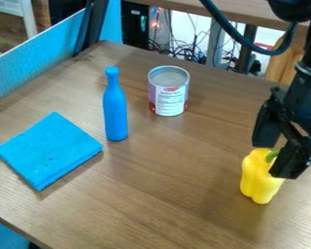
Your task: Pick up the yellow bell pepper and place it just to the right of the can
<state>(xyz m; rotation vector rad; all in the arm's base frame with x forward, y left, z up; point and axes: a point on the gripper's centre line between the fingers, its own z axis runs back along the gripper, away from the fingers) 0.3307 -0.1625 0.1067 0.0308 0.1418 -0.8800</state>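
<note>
Yellow pepper (257,182) beneath black gripper (273,160), jaws apart near its stem; apparently lining up a grasp, next needing centred, gentle closing

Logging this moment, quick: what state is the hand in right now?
Hand: at the top of the yellow pepper; it is open, not closed on it.

One black robot arm (307,97), at the right edge, entering from the upper right corner; one dark cable (239,37), looping at its upper left; one grey band (307,72), round the wrist. One black two-finger gripper (276,158), hanging downward; its two fingers stand apart, blocky and dark.
</note>
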